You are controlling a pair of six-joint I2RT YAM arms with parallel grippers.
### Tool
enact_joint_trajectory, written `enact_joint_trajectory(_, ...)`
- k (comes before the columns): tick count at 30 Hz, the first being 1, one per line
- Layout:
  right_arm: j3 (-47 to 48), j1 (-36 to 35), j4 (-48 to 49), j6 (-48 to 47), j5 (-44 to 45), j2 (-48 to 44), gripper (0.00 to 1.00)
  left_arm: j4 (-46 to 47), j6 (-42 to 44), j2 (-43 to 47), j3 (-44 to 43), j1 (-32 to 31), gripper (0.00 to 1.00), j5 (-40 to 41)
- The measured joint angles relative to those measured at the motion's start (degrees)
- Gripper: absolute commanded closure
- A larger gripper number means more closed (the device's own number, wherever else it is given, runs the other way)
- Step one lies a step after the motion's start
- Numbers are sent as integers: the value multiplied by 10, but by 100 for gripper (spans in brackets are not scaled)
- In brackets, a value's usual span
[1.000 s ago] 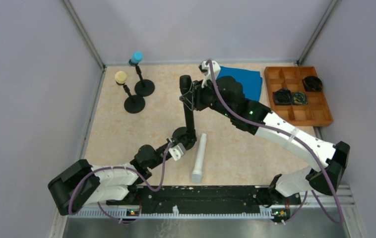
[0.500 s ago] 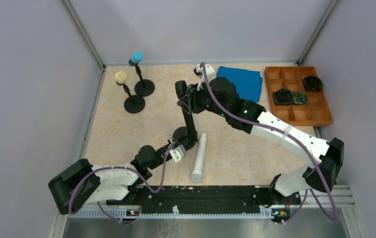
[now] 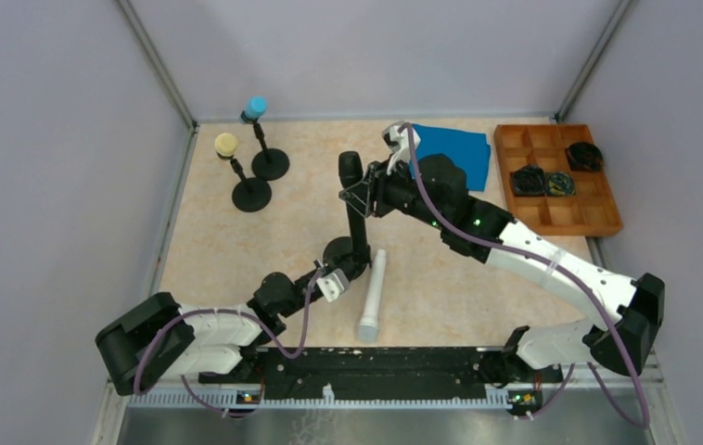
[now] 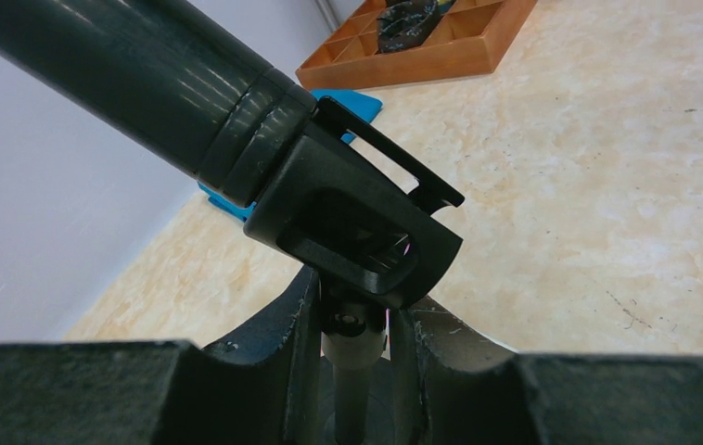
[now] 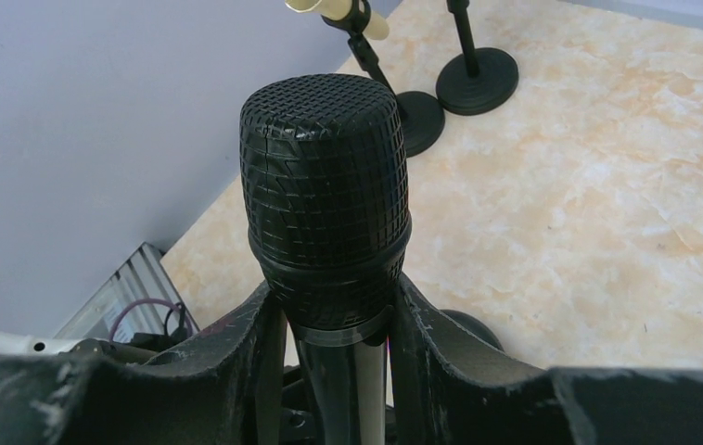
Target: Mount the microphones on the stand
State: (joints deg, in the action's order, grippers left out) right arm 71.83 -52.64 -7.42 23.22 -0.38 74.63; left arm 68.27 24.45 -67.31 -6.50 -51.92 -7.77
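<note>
Right jaws: clamped on the black microphone (image 5: 325,185), gripping the neck just under the mesh head. Left jaws: closed tight on the thin post (image 4: 351,389) of the stand, below the clip (image 4: 357,232).

Black microphone's tapered body runs into the clip at a slant. The wrist views do not show whether it is fully home.

Top view: this stand's round base (image 3: 338,250) sits mid-tabletop (image 3: 440,278). White microphone (image 3: 372,295) lies flat at about 5 o'clock from the base, just beside it, not yet mounted. At 10 o'clock, well apart, the cream microphone (image 3: 226,145) and light blue microphone (image 3: 255,107) sit on their own stands.

Step in hand, as I judge it: seating the black one.

- Press along the clip's own axis, not across it; a sideways shove would lever the post over.
- Left jaws hold the post firm as the counterforce.
- Push until the taper wedges snug.
- Let go with the right first, drawing back in line with the body so the head is not dragged.
- Release the post only once the stand bears the weight upright.
</note>
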Motion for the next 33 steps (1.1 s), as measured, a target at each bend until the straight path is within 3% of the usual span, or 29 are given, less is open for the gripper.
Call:
enact_joint_trajectory(18,-36,1,42,3,-3,-3,100,8,2,-8,0,-3,100,-3)
enact_joint_trajectory(33,-139,3,130,36,14,-40,100,11,-4,-12,1,-14,100,-24)
